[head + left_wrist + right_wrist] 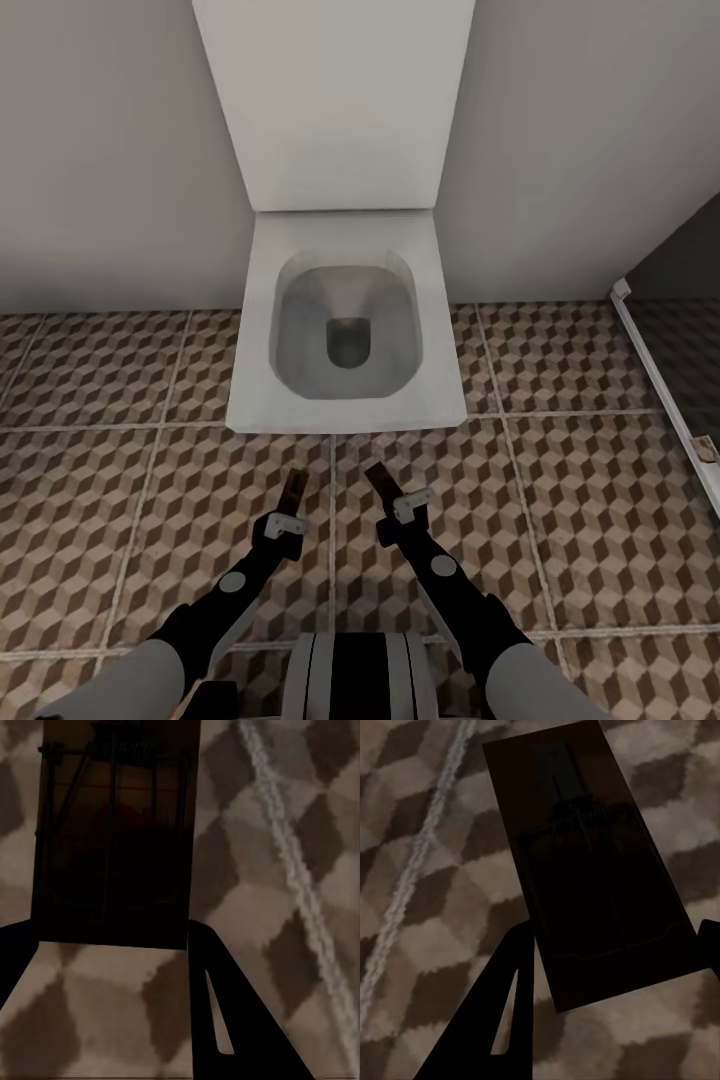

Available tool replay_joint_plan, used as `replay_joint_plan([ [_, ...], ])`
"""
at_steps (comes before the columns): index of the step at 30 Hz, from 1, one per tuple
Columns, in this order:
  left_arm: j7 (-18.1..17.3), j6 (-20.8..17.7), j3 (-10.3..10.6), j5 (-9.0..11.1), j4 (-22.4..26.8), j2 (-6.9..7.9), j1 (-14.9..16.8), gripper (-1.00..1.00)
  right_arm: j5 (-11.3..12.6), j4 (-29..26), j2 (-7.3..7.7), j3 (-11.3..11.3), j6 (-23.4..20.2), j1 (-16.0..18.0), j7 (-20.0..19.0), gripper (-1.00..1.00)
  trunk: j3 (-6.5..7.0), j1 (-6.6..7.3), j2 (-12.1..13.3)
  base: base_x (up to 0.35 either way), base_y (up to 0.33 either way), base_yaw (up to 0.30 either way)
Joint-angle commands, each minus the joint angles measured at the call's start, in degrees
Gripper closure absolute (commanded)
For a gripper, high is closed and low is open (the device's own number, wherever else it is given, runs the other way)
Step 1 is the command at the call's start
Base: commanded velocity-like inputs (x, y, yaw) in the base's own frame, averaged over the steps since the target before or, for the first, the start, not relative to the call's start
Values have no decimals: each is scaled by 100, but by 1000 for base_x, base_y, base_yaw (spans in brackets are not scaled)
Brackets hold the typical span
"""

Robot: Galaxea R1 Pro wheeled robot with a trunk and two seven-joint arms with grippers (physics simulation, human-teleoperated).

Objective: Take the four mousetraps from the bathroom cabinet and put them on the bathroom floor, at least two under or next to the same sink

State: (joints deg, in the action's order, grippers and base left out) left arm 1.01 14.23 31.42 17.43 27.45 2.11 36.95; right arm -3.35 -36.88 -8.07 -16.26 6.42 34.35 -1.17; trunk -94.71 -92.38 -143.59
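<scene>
Each end effector, left (292, 497) and right (384, 487), clamps a flat brown wooden mousetrap (112, 832) at lower centre, above the cube-patterned floor tiles (600, 500). Dropped here by the white toilet (345, 320), they'd miss the sink.

Both grippers — left (291, 497), right (385, 484) — apparently hold mousetraps before toilet (347, 330).

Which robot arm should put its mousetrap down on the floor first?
Probably right, though it's close. The left gripper and right gripper each hold a mousetrap above the bathroom floor by the toilet; the right one is nearer the small brown thing lying by the white frame.
</scene>
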Motion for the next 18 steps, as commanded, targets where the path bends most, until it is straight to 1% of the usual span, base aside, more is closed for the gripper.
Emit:
replay_joint_plan([
  [1,30,19,48,42,-15,4,5,100,-25,4,-2,9,17,2,-15,100,-2,1,-1,0,0,0],
  [9,30,25,49,43,-151,0,5,100,-25,7,-2,9,17,2,-14,100,-2,1,-1,0,0,0],
  [18,30,27,49,43,-170,0,5,100,-25,130,-2,17,17,2,2,100,-2,1,-1,0,0,0],
])
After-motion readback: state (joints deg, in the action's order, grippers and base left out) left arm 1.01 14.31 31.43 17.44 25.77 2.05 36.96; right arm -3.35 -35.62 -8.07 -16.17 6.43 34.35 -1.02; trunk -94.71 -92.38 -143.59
